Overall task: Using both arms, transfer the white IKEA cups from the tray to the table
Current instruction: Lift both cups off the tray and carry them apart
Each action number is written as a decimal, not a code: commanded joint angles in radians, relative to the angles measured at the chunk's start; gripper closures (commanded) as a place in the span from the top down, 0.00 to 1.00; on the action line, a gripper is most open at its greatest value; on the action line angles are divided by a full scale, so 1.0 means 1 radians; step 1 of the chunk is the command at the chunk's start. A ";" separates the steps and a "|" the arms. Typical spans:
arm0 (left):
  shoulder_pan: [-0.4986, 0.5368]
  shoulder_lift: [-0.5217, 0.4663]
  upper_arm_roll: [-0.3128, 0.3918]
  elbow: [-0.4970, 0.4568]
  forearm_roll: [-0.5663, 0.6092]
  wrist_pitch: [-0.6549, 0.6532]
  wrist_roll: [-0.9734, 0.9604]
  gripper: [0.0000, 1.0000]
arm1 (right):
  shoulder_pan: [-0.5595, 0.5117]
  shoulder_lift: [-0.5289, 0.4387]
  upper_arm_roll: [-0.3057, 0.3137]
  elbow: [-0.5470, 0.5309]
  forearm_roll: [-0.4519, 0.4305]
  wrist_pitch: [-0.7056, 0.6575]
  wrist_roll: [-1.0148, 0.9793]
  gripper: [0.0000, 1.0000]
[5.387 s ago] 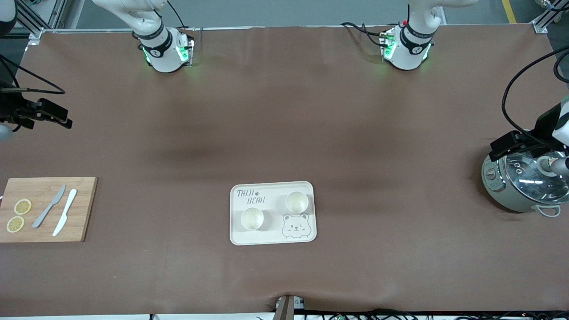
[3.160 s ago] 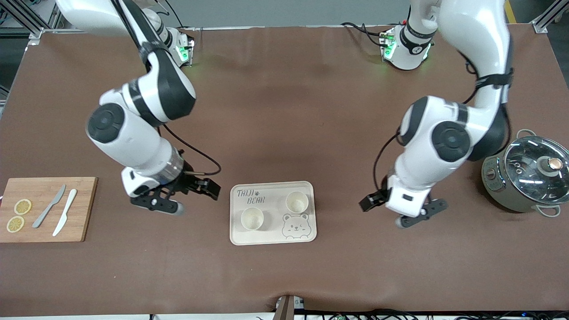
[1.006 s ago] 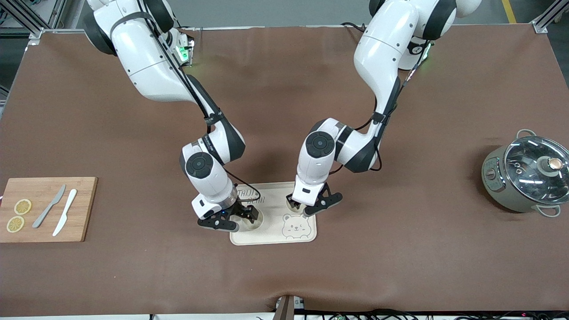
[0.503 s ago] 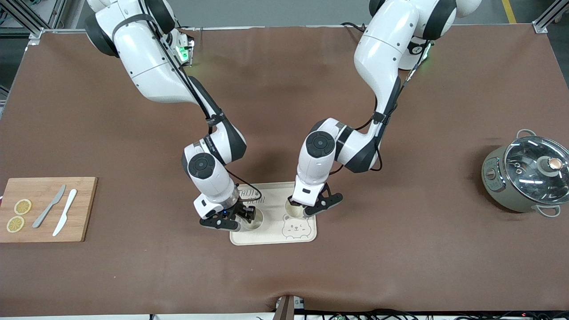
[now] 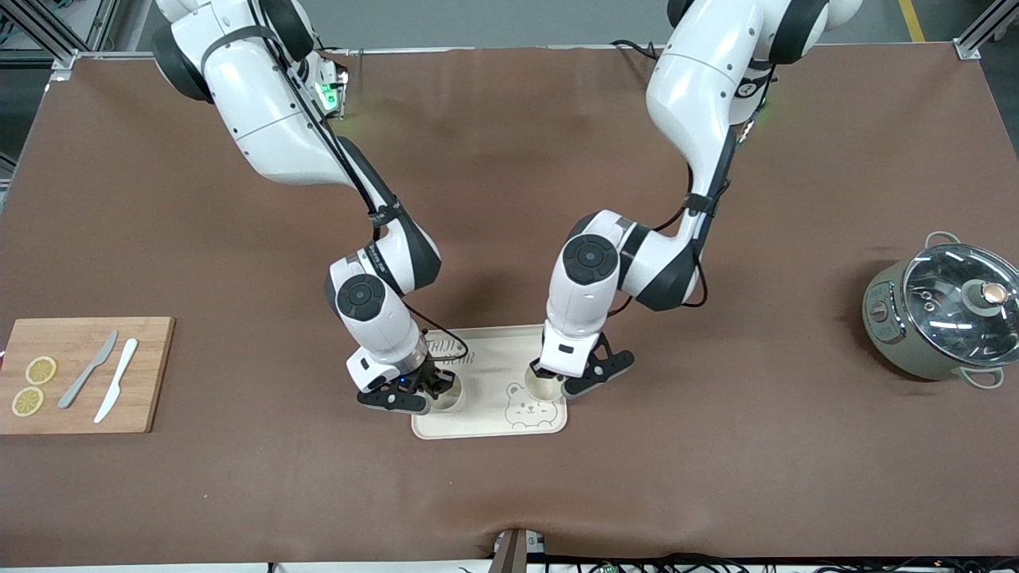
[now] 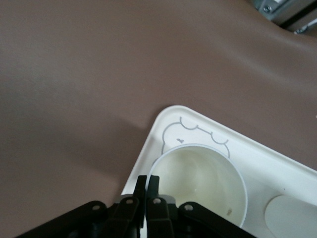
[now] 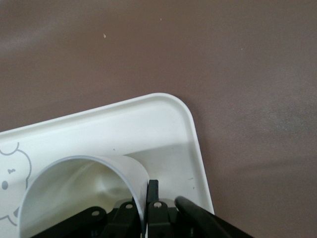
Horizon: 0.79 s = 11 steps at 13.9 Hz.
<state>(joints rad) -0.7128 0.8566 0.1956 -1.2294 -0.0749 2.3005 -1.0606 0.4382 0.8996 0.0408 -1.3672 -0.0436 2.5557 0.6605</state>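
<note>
Both cups stand upright, mouths up, over the tray near the table's front edge (mid-table). The left gripper pinches one cup by its rim; the right gripper pinches the other cup.

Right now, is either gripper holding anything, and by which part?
Yes, both. The left gripper pinches one white cup by its rim wall, one finger inside, one outside. The right gripper grips the other cup the same way, over the tray.

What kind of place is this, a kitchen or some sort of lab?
Most likely a robot lab staged like a kitchen: two robot arms bolted to a brown-covered table, a metal frame at its edge, and props such as a cutting board, a pot and a tray.
</note>
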 commanded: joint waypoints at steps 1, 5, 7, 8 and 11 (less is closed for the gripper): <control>0.027 -0.036 0.004 -0.007 -0.008 -0.056 0.045 0.00 | 0.002 0.022 -0.002 0.031 -0.024 0.000 0.024 0.00; 0.104 -0.073 0.001 -0.018 -0.014 -0.114 0.151 0.00 | 0.002 0.016 -0.001 0.033 -0.024 -0.011 0.024 0.00; 0.145 -0.082 -0.001 -0.022 -0.019 -0.138 0.192 0.00 | 0.004 -0.013 0.001 0.033 -0.009 -0.026 0.024 0.00; 0.167 -0.086 -0.002 -0.024 -0.019 -0.138 0.195 0.00 | 0.002 -0.033 0.001 0.033 -0.005 -0.066 0.024 0.00; 0.223 -0.093 -0.004 -0.038 -0.020 -0.144 0.238 0.00 | -0.022 -0.070 0.002 0.074 -0.007 -0.234 0.010 0.00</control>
<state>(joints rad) -0.5159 0.7955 0.1979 -1.2338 -0.0749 2.1736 -0.8611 0.4366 0.8733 0.0391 -1.3148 -0.0435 2.4115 0.6609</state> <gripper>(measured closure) 0.969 0.965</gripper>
